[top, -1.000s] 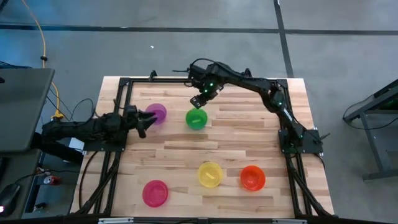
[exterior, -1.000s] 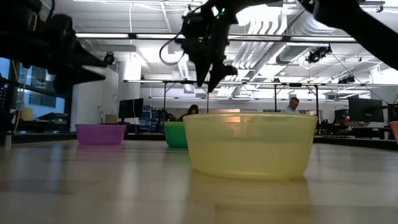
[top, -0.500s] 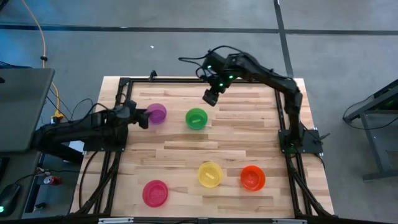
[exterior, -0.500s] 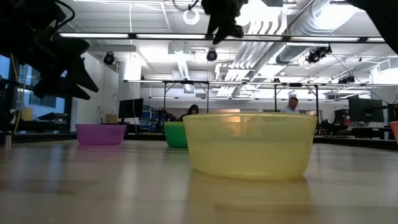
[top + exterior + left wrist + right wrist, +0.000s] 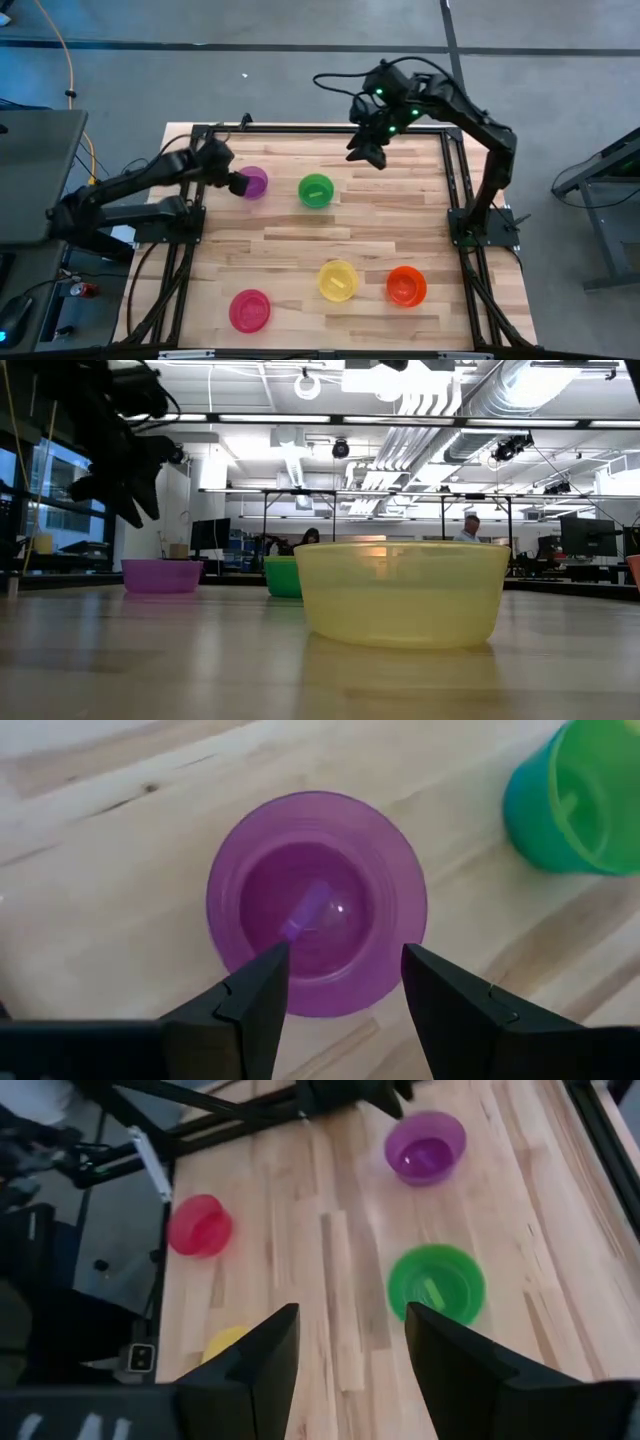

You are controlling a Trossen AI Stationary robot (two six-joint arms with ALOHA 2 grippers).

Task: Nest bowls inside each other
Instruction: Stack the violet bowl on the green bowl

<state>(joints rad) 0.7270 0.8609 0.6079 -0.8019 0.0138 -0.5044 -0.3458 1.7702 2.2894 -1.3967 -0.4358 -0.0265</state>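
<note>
Five bowls stand upright on their bases on the wooden table. The purple bowl (image 5: 256, 181) (image 5: 315, 900) and green bowl (image 5: 316, 190) (image 5: 437, 1285) are toward the far side. The yellow bowl (image 5: 338, 280), orange bowl (image 5: 406, 285) and pink-red bowl (image 5: 249, 310) are toward the near side. No separate blue bowl shows. My left gripper (image 5: 238, 184) (image 5: 345, 990) is open, pointing down above the purple bowl and clear of it. My right gripper (image 5: 365, 155) (image 5: 350, 1340) is open, raised high over the far side, to the right of the green bowl.
A black metal frame (image 5: 200, 132) borders the table's far, left and right sides. In the low view the yellow bowl (image 5: 400, 595) stands nearest, with the purple bowl (image 5: 160, 575) and green bowl (image 5: 282, 576) behind it. Bare wood lies between the far and near rows.
My right gripper has risen from just above the green bowl and drawn away toward the table's far right, leaving the low view. My left gripper has lowered and tipped from level to pointing down over the purple bowl. No bowl has moved.
</note>
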